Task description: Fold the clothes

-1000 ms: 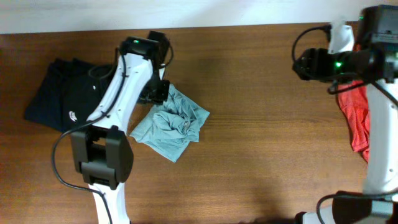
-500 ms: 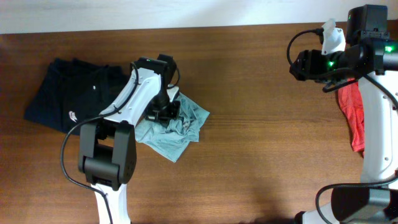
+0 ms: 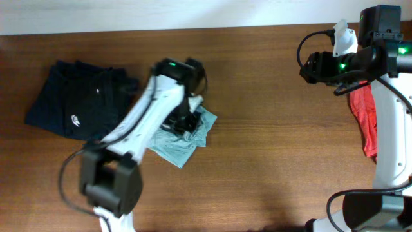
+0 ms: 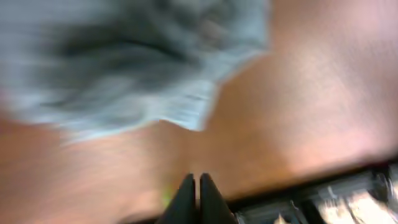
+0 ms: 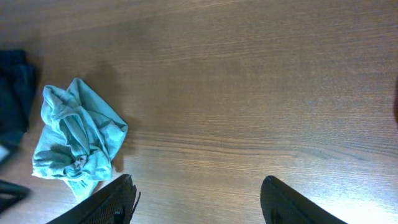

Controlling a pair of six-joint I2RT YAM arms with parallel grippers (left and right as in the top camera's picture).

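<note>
- Where my left gripper (image 4: 196, 185) hangs low over the wood, its two fingers (image 4: 185, 200) are pressed together tip to tip. I see no cloth pinched between them, though this wrist view is badly blurred.
- Just beyond those tips lies the pale grey-blue T-shirt (image 4: 124, 68). It is one item, crumpled in a heap, and its ragged edge is apart from my fingertips.
- From overhead, that heap sits left of the table's middle, partly covered by my left arm (image 3: 145, 122).
- My right gripper (image 5: 198, 182) is raised over the far right end, its two fingers (image 5: 115, 200) spread wide and gripping nothing. Bare wood shows between them, and the grey-blue heap is well apart.
- Garment count: three T-shirts, one of each colour.
- The navy T-shirt (image 3: 71, 103), with a small white logo (image 3: 75, 119), lies spread fairly flat toward the left end, near the grey-blue heap.
- The red T-shirt (image 3: 367, 125) is bunched at the right edge and partly hidden by my right arm (image 3: 393, 154). It is well apart from the other two.
- Equipment count: two arms, two grippers.
- Surface: one table (image 3: 270, 167) of dark brown wood, its grain running lengthways.
- Room: a white strip (image 3: 193, 13) runs along the table's far edge. I cannot tell whether it is wall or floor.
</note>
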